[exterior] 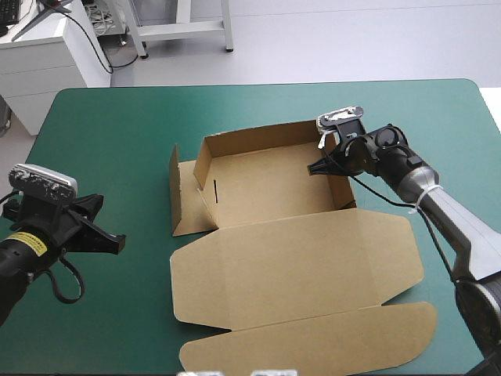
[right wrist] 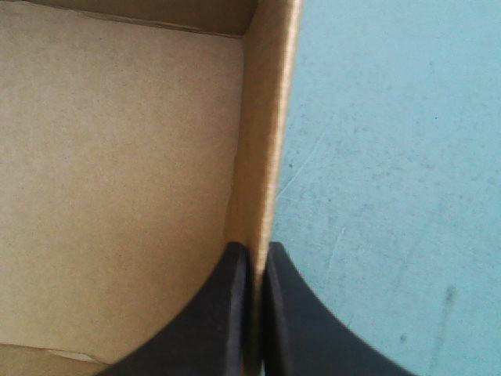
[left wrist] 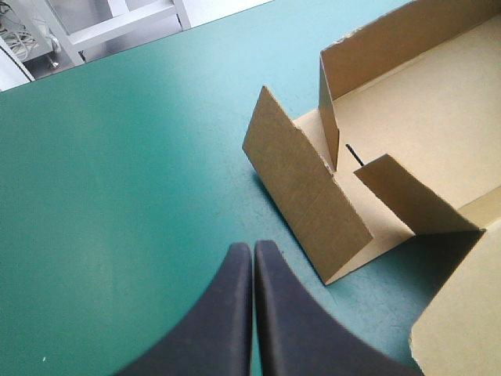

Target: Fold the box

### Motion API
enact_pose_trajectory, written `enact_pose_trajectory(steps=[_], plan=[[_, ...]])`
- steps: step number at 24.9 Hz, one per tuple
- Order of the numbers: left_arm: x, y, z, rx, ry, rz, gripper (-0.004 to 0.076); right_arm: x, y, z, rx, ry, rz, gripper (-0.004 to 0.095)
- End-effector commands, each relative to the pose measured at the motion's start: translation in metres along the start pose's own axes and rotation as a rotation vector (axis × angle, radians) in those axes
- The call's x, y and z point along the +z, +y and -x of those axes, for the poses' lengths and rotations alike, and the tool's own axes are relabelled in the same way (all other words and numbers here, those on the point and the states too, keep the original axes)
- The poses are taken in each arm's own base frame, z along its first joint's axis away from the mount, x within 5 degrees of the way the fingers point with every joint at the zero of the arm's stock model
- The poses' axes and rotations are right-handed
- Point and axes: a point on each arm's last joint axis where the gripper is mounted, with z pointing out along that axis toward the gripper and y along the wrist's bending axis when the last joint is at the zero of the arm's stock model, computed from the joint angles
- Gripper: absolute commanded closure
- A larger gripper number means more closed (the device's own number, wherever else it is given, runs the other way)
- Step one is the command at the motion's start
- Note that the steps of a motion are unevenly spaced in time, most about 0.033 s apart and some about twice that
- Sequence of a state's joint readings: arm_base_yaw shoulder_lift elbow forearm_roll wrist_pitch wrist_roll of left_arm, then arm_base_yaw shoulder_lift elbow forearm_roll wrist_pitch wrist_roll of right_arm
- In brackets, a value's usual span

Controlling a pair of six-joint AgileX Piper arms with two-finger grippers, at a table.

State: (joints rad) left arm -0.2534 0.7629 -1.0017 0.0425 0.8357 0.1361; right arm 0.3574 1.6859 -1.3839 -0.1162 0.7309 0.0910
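Note:
The brown box (exterior: 266,188) lies mid-table as an open tray, its back and right walls raised and its lid (exterior: 290,270) flat toward the near edge. My right gripper (exterior: 327,166) pinches the tray's right wall; in the right wrist view the wall (right wrist: 262,141) runs between its fingers (right wrist: 227,313), one inside the tray and one outside. The left side flap (left wrist: 301,188) stands tilted outward from the tray. My left gripper (left wrist: 253,254) hovers shut over bare cover, short of that flap, holding nothing.
The teal-green cover (exterior: 109,133) lies bare to the left and behind the box. The lid's front flap (exterior: 313,341) reaches close to the near edge. A white cabinet (exterior: 47,63) stands beyond the far left corner.

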Motion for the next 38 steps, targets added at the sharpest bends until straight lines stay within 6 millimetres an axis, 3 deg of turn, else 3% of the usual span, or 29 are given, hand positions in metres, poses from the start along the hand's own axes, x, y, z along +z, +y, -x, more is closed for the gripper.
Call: enact_pose_trajectory(steps=[1,5,7,12,15,20,25,27,30,32,38], plan=[[-0.006,0.001,0.010,-0.009,-0.079,0.005,0.0733,-0.006,0.003,-0.005,-0.001,0.070,0.015,0.0893],[-0.006,0.001,0.010,-0.009,-0.081,0.006,0.0733,-0.008,0.002,-0.004,-0.008,0.075,0.003,0.0774],[-0.006,0.001,0.010,-0.009,-0.079,0.005,0.0733,-0.012,0.001,-0.001,-0.003,0.086,0.001,0.0637],[-0.005,0.001,0.008,-0.007,-0.059,0.002,0.0732,-0.037,-0.001,0.009,-0.012,0.085,-0.003,0.0177],[-0.005,0.001,0.008,-0.007,-0.059,0.003,0.0732,-0.064,-0.003,0.017,-0.016,0.036,-0.003,0.0027],[-0.005,0.001,0.008,-0.007,-0.059,0.003,0.0732,-0.121,-0.007,0.026,-0.002,-0.091,0.010,0.0024],[-0.005,0.001,0.008,-0.007,-0.059,0.003,0.0732,-0.176,-0.011,0.021,0.009,-0.187,0.017,0.0026],[-0.005,0.001,0.008,-0.007,-0.059,0.003,0.0733,-0.181,-0.011,0.020,0.010,-0.200,0.017,0.0026],[-0.005,0.001,0.008,-0.007,-0.059,0.003,0.0733,-0.170,-0.010,0.022,0.022,-0.172,0.018,0.0029],[-0.005,0.001,0.008,-0.009,-0.060,0.001,0.0733,-0.149,-0.009,0.028,0.052,-0.143,0.008,0.0030],[-0.006,-0.005,0.008,-0.061,-0.058,-0.060,0.0733,-0.057,-0.006,0.041,0.114,-0.031,-0.002,0.0030]])
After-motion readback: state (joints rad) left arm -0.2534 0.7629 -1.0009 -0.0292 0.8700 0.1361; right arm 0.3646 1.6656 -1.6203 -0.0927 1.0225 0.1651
